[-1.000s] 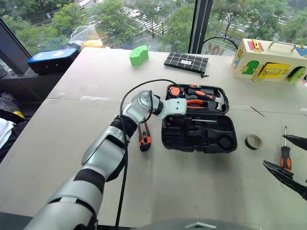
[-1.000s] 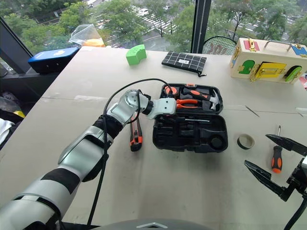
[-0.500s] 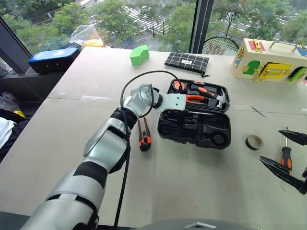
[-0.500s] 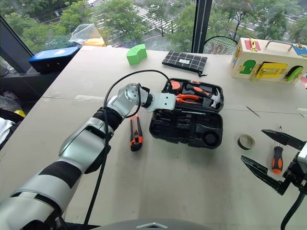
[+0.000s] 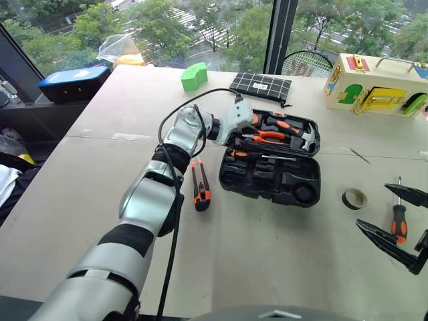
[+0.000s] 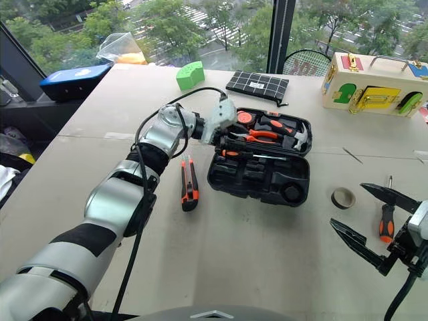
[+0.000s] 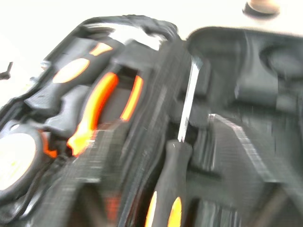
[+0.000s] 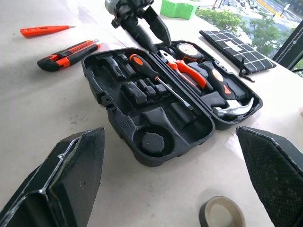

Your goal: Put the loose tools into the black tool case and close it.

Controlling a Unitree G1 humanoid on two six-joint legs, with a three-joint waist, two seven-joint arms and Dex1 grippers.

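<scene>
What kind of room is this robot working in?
Probably a test lab high in a city building: a large window overlooks trees and streets, and a pale table holds an open tool case and a latch puzzle box.

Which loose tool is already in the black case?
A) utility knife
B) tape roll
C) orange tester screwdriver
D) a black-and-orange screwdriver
D: one black-and-orange screwdriver lies in the black tool case; the utility knife, tape roll and tester screwdriver lie on the table.
</scene>
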